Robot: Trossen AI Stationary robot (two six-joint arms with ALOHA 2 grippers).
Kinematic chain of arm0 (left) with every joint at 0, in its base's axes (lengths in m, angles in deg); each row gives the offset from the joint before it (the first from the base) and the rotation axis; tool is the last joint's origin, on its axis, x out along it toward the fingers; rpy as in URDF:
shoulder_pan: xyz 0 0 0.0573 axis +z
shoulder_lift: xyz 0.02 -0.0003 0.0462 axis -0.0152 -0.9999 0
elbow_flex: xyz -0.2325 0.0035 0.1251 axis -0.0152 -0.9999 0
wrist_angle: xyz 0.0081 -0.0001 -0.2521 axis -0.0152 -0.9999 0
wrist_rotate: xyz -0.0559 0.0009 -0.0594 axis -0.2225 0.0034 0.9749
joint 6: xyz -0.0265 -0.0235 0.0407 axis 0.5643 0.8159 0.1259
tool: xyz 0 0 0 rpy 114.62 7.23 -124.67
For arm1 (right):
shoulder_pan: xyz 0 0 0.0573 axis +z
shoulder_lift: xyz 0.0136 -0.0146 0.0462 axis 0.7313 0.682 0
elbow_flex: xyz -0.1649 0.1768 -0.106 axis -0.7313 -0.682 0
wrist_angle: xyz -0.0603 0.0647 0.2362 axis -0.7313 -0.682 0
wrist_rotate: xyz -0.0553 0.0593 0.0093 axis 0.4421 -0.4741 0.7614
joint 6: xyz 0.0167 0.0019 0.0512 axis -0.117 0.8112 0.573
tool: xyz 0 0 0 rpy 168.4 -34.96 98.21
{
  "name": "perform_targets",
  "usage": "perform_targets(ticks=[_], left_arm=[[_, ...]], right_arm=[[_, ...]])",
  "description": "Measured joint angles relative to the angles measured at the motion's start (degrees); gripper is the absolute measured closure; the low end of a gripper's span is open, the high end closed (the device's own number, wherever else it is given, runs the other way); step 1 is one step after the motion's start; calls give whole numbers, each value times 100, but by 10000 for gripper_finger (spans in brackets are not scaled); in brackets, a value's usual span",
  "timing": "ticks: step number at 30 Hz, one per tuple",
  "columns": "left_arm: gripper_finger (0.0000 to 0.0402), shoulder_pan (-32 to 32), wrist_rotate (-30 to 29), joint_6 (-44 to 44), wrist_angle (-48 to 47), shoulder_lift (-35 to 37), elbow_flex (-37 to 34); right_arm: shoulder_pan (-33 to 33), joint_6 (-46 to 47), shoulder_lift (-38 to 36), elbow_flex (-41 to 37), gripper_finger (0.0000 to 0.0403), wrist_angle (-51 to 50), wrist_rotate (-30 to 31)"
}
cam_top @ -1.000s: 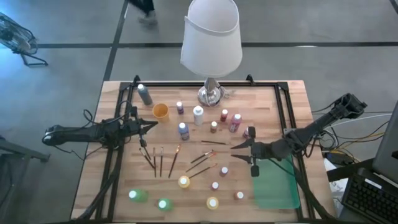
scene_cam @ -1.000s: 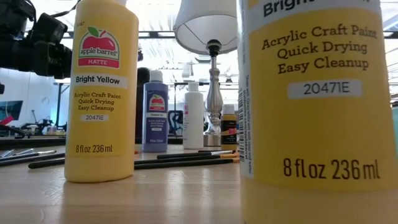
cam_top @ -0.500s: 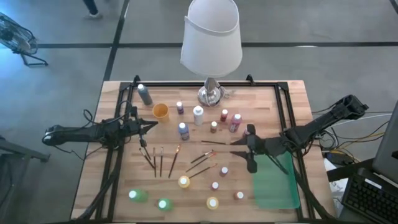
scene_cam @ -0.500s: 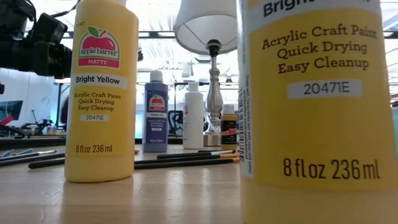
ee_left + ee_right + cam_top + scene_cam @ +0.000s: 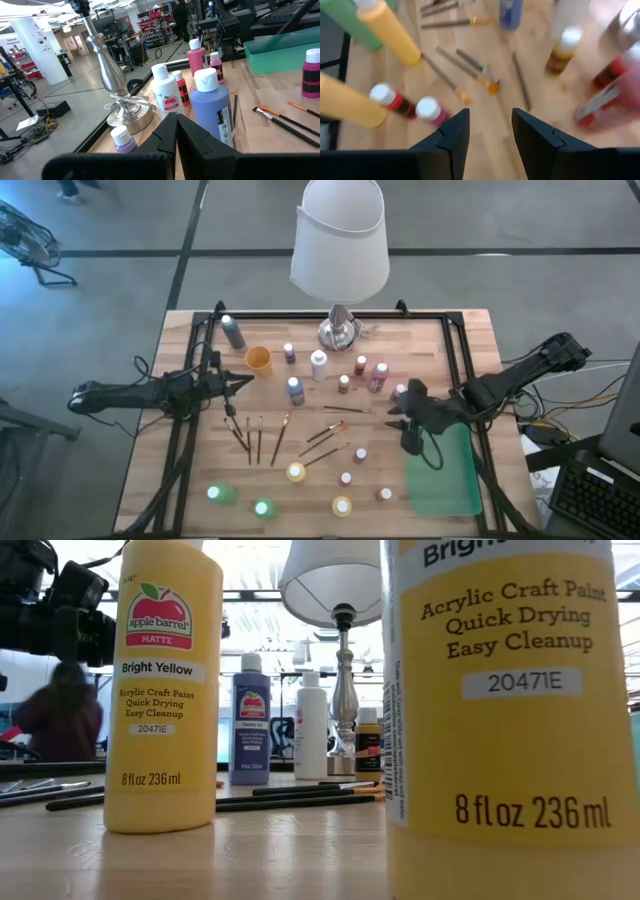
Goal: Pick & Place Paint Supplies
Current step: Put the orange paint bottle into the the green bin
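Note:
Small paint bottles stand upright across the wooden table (image 5: 200, 470): a blue one (image 5: 295, 388), a white one (image 5: 319, 365), a pink one (image 5: 378, 375), yellow ones (image 5: 296, 472) and green ones (image 5: 220, 495) near the front. Thin paintbrushes (image 5: 255, 438) lie flat in the middle. My right gripper (image 5: 405, 425) hangs open above the table beside the green tray (image 5: 445, 480), tipped downward, with only bare wood between its fingers (image 5: 490, 117). A brush (image 5: 465, 70) and a pink bottle (image 5: 427, 110) lie ahead of it. My left gripper (image 5: 235, 383) is shut at the table's left (image 5: 176, 130).
A lamp with a white shade (image 5: 340, 240) stands at the far middle on its metal base (image 5: 338, 332). An orange cup (image 5: 258, 359) and a grey bottle (image 5: 233, 332) sit at the far left. Two big yellow bottles (image 5: 165, 690) fill the low view. A person (image 5: 60, 710) shows behind.
My right gripper has rolled about its own line and tipped from nearly level to slanting down at the table, staying in about the same place beside the tray. A person has come into the low view behind the table.

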Motion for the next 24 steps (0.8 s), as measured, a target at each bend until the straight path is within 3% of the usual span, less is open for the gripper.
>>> perform_targets(ticks=[6,13,24], left_arm=[[389,0,0,1,0,0,-1],[389,0,2,-1,0,0,1],[389,-4,0,0,-2,0,-1]], right_arm=[[232,349,601,618,252,-217,-785],[738,597,1799,1712,233,-1326,-1010],[1508,880,3434,3278,234,-1821,-1322]])
